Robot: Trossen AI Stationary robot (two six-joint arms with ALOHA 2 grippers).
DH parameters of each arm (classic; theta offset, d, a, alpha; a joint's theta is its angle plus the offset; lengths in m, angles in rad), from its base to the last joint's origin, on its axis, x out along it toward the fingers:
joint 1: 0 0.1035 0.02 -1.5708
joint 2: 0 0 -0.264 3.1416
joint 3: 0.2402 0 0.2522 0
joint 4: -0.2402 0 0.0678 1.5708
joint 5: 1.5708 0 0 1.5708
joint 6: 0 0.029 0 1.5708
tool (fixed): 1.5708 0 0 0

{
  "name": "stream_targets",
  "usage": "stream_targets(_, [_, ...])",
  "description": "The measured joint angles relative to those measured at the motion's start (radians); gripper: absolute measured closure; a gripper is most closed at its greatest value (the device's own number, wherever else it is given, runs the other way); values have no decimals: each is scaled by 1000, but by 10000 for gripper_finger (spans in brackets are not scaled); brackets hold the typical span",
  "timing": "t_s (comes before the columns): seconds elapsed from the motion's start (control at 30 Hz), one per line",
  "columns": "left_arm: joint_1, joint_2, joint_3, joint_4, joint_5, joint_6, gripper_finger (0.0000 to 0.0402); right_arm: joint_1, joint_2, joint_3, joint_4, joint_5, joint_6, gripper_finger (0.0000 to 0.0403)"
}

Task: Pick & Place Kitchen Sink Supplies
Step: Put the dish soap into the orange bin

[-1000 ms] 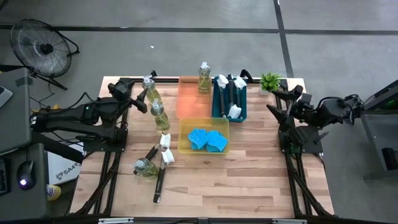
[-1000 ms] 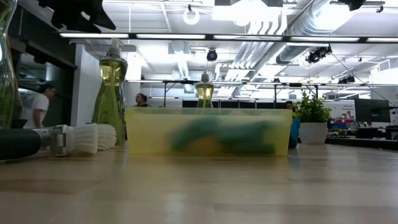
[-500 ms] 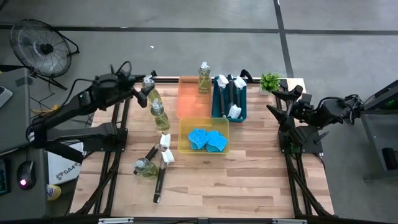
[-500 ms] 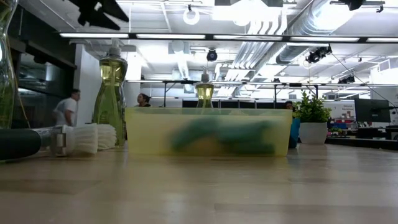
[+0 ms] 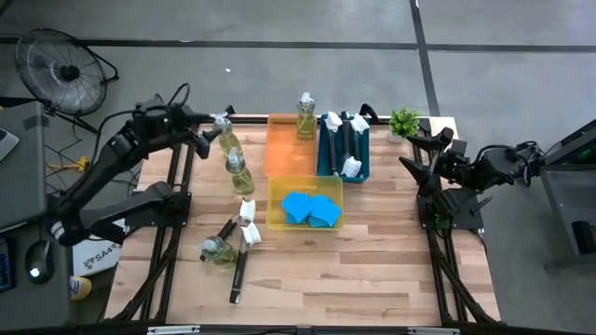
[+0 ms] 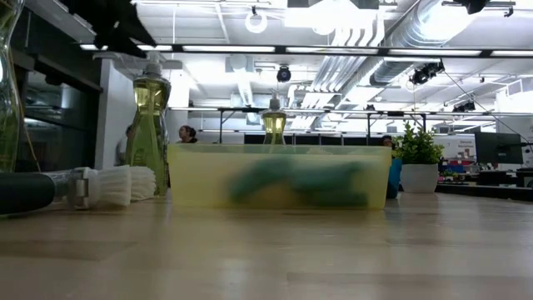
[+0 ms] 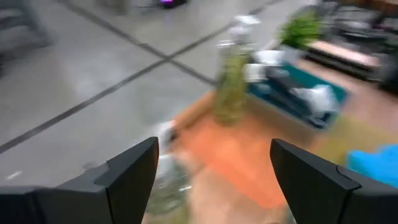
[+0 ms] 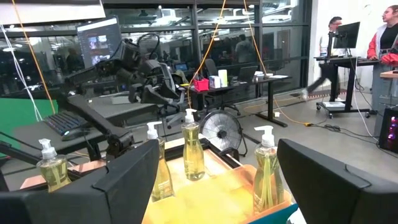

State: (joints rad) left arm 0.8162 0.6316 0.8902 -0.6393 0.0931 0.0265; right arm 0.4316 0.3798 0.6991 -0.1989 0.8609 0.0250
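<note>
Table (image 5: 372,270) was seen as matt light wood planks; yellow tray (image 5: 277,207) as translucent plastic; soap bottles (image 5: 239,173) as clear, glossy plastic.

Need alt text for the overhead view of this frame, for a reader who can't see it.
The left hand hovers open beside a soap bottle at the wooden table's back left, while the right hand waits at the right edge. Blue sponges fill a yellow tray; brushes and another bottle lie in front.
</note>
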Motion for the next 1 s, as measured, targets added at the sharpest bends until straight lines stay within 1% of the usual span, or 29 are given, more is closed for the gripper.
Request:
stream_targets(0.13, [91, -50, -38, -15, -7, 3, 96, 0, 0, 0, 0, 0, 0, 82])
stream_targets(0.27, [135, -82, -124, -12, 51, 3, 96, 0, 0, 0, 0, 0, 0, 82])
stream_targets(0.37, [132, -108, -191, 31, 48, -7, 96, 0, 0, 0, 0, 0, 0, 82])
stream_targets(0.47, [131, -140, -252, 86, -20, -8, 96, 0, 0, 0, 0, 0, 0, 82])
stream_targets(0.53, [131, -163, -292, 127, -47, -8, 96, 0, 0, 0, 0, 0, 0, 82])
stream_targets(0.77, [131, -238, -404, 226, -42, 16, 96, 0, 0, 0, 0, 0, 0, 82])
stream_targets(0.87, [131, -253, -439, 258, -47, 25, 96, 0, 0, 0, 0, 0, 0, 82])
stream_targets(1.0, [125, -258, -478, 342, -50, 25, 96, 0, 0, 0, 0, 0, 0, 82])
